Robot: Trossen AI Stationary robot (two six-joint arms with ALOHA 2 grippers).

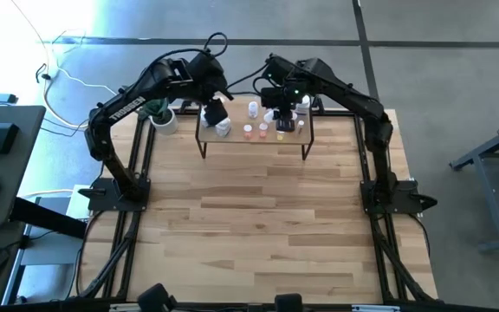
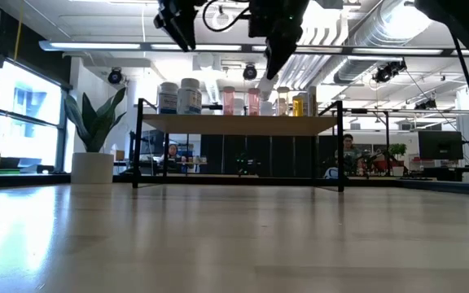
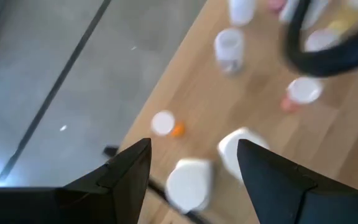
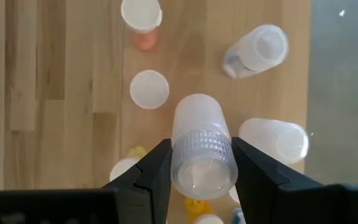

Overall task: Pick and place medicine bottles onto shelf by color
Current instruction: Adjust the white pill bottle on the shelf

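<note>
Planked tabletop (image 1: pixel 258 217) carries the shelf (image 1: pixel 254 137) at its far edge. Right end effector (image 4: pixel 201 168) clamps a white bottle (image 4: pixel 201 146); left end effector (image 3: pixel 194 165) gapes empty.

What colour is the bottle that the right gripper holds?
Translucent white, clearest in the right wrist view: the bottle sits in the right gripper.

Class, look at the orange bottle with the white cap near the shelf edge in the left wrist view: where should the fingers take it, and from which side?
Probably by the white cap of the orange bottle, coming straight down from above: it stands upright, apart from its neighbours.
</note>
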